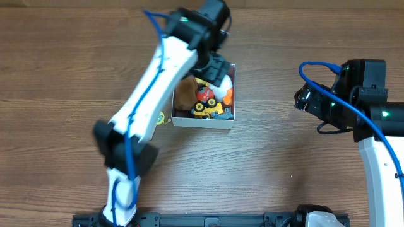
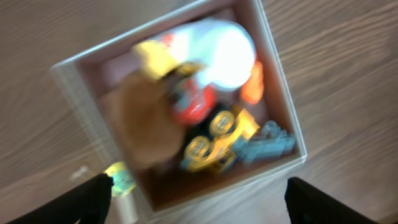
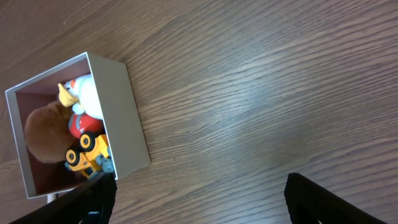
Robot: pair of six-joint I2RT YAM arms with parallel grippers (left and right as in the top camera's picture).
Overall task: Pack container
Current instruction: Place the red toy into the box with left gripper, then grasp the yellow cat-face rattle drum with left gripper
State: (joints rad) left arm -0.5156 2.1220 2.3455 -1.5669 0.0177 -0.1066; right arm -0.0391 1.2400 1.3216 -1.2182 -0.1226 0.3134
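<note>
The container (image 1: 202, 121) is a square white-walled box with a pink-brown inside, at the table's middle. It holds a brown plush (image 1: 184, 93), a white toy (image 1: 225, 82), a red toy (image 1: 204, 94) and a yellow toy vehicle (image 1: 208, 108). My left gripper (image 1: 218, 66) hovers over the box's far side, open and empty. In the left wrist view the box (image 2: 281, 81), plush (image 2: 146, 124) and vehicle (image 2: 217, 140) lie below the open jaws (image 2: 199, 205). My right gripper (image 1: 303, 99) is open and empty, to the right of the box (image 3: 121, 118), over bare wood (image 3: 199, 199).
A small yellow-green object (image 1: 160, 118) lies on the table just outside the box's left wall; it also shows in the left wrist view (image 2: 118, 179). The left arm crosses over the box's left side. The tabletop is brown wood.
</note>
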